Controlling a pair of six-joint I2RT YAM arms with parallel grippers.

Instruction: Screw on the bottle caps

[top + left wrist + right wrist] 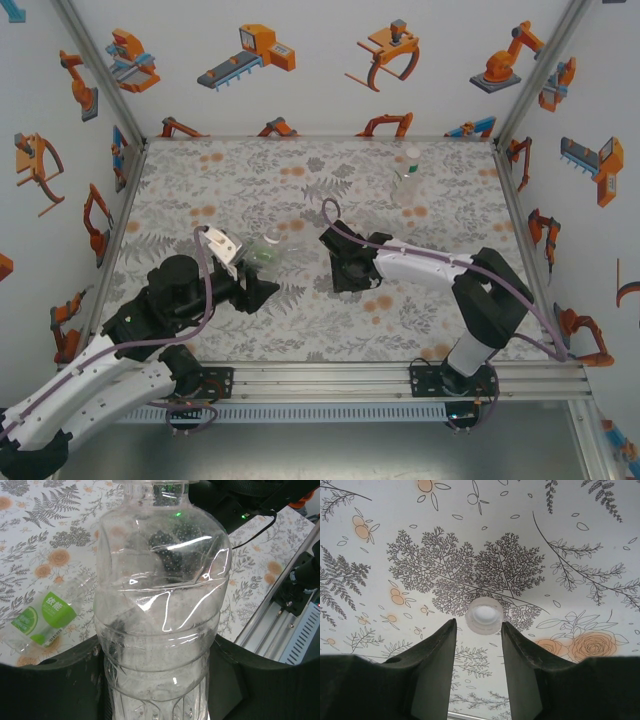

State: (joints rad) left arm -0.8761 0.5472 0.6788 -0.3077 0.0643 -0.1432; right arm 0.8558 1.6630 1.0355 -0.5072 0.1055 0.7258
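Observation:
My left gripper (pixel 157 680) (pixel 258 290) is shut on a colourless clear bottle (pixel 160 580), gripping its lower body. The bottle's neck (pixel 155 486) points away toward the right arm and has no cap on it. A white bottle cap (pixel 484 615) lies hollow side up on the table. My right gripper (pixel 478 626) (pixel 340 265) hangs over it, open, with the fingertips on either side just short of the cap and not touching it. A squat green-labelled bottle (pixel 42 620) (pixel 268 250) lies on its side beside the left gripper.
A third clear bottle (pixel 406 185) with a white cap on it stands at the back right of the floral table (pixel 250 190). The aluminium rail (pixel 400 375) runs along the near edge. Patterned walls close in the left, back and right sides.

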